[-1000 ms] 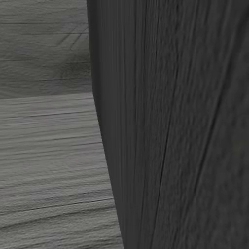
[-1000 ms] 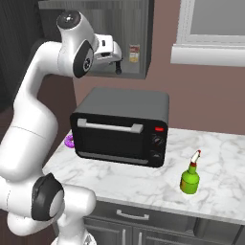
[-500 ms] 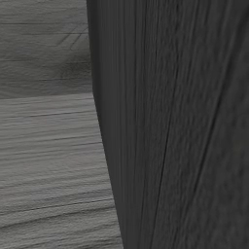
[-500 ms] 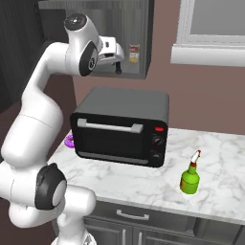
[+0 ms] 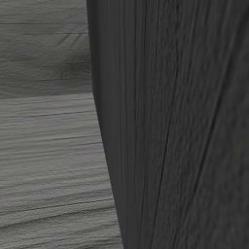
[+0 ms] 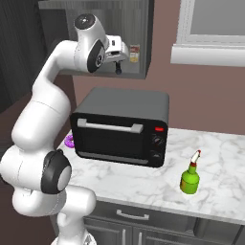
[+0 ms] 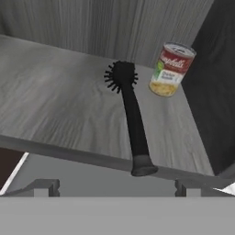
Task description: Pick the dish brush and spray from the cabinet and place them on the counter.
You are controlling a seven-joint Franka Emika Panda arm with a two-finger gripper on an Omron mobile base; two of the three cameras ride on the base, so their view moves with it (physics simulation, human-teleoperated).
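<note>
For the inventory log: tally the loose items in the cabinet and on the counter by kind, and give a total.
Dish brush: 1
Soup can: 1
Spray bottle: 1
Toaster oven: 1
Purple object beside the oven, partly hidden: 1
Total: 5

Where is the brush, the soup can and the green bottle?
dish brush (image 7: 134,120), hand view, on its black handle.
soup can (image 7: 171,69), hand view, on its label.
spray bottle (image 6: 190,177), right base view, on its green body.
</note>
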